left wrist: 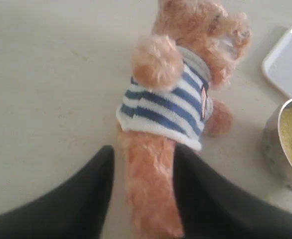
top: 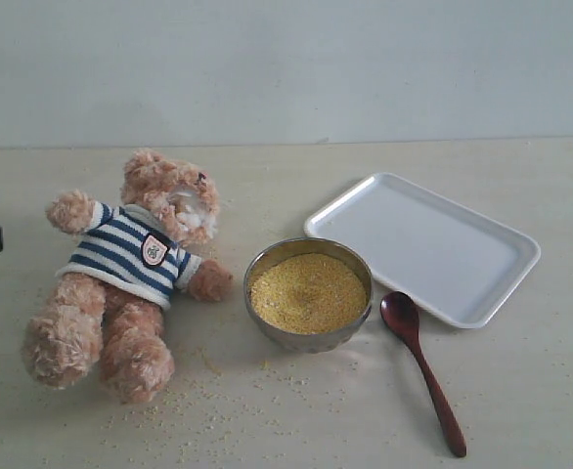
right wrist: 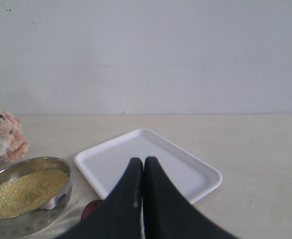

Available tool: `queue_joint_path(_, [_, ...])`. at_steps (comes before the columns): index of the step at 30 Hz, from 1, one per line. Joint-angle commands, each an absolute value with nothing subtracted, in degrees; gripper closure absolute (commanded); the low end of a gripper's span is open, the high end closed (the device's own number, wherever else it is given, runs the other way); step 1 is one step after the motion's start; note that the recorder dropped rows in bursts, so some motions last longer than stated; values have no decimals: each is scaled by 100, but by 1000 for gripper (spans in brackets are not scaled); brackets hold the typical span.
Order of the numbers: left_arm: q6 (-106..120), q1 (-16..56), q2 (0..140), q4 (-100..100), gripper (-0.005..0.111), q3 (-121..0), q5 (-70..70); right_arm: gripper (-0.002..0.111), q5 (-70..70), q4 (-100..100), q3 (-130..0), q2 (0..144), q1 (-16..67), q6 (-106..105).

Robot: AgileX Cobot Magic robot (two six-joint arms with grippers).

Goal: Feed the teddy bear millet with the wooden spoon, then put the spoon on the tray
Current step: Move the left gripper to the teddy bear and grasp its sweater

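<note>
Exterior view: slim, glossy, dark reddish-brown wooden spoon judged light, stiff, slippery, so grasp mid-handle; right gripper fingers pressed together, left gripper fingers apart, empty.

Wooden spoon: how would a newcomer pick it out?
Find the white tray on the right of the exterior view. In front of its near edge, right of the steel bowl, lies the wooden spoon. It alone is slim, glossy, dark reddish-brown.

left end effector: jaws apart, angled downward | right end effector: jaws pressed together
</note>
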State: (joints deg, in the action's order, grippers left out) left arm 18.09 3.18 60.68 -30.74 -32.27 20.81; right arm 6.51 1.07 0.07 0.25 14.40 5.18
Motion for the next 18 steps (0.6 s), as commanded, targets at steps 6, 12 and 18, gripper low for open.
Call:
queue_joint_path(6, [2747,335,8013,-3575,33,-4139,1852,108,585,113,0,0,1422,522])
queue_joint_path(12, [4357,335,8870,-5042,33,-4466,2251,108,585,113,0,0,1422,522])
queue_joint_path(18, [6226,335,9474,-6969,33,-4646,2652,108,585,113,0,0,1422,522])
